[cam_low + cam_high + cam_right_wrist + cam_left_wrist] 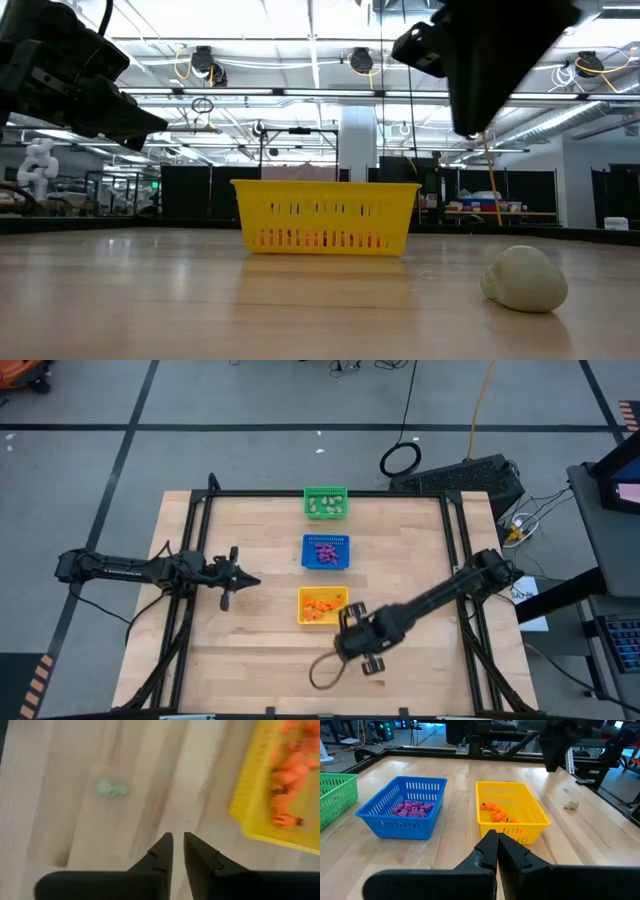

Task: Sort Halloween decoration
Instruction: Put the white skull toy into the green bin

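Three rectangular baskets stand in a row down the table's middle. The green basket (326,502) at the far side holds pale trinkets, the blue basket (402,812) purple ones (412,808), and the yellow basket (510,815) orange ones (287,767). One pale beige-green trinket (111,787) lies on the bare wood, on the near right of the yellow basket (525,278). My right gripper (178,837) hangs above the table between this trinket and the yellow basket, pointing steeply down, its fingertips a narrow gap apart with nothing between them. My left gripper (497,840) waits shut at the table's left.
A black frame (200,500) runs around the wooden table top. A dark cable loop (325,672) hangs from my right gripper. Bare wood lies to the left and right of the basket row.
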You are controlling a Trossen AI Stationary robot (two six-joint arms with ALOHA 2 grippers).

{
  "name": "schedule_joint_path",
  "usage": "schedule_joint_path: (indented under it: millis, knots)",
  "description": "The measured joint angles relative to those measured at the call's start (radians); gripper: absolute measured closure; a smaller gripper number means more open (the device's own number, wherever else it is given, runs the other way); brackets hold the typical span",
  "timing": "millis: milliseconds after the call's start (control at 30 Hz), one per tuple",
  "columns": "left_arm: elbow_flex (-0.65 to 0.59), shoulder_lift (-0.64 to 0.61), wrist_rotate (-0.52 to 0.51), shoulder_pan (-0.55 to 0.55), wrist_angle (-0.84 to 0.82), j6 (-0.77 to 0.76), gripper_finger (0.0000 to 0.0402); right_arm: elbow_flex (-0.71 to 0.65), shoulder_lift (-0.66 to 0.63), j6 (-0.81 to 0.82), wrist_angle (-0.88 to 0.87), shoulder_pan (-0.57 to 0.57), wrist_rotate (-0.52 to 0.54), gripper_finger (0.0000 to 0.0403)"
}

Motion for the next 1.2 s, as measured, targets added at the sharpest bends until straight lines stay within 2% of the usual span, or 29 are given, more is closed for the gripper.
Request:
schedule_joint_path:
  millis: [200,367,500,600,767,967,1200]
  knots:
    - [0.000,0.000,0.000,0.000,-0.002,-0.001,0.0391,0.000,0.036,-0.080,-0.001,0.094,-0.020,0.0314]
    - [0.000,0.000,0.000,0.000,-0.002,-0.001,0.0391,0.000,0.053,-0.143,0.016,0.128,-0.021,0.0258]
    - [0.000,0.000,0.000,0.000,-0.006,0.000,0.0391,0.000,0.078,-0.211,0.055,0.150,-0.021,0.0228]
    - [0.000,0.000,-0.012,0.000,-0.014,0.000,0.0391,0.000,0.091,-0.294,0.072,0.165,-0.014,0.0221]
    - [0.000,0.000,-0.031,0.000,-0.057,-0.001,0.0391,0.000,0.094,-0.459,0.135,0.171,0.065,0.0223]
    - [0.000,0.000,-0.031,0.000,-0.056,-0.001,0.0391,0.002,0.106,-0.571,0.242,0.147,0.058,0.0224]
    - [0.000,0.000,-0.031,0.000,-0.057,-0.002,0.0391,0.001,0.161,-0.692,0.244,0.131,0.006,0.0224]
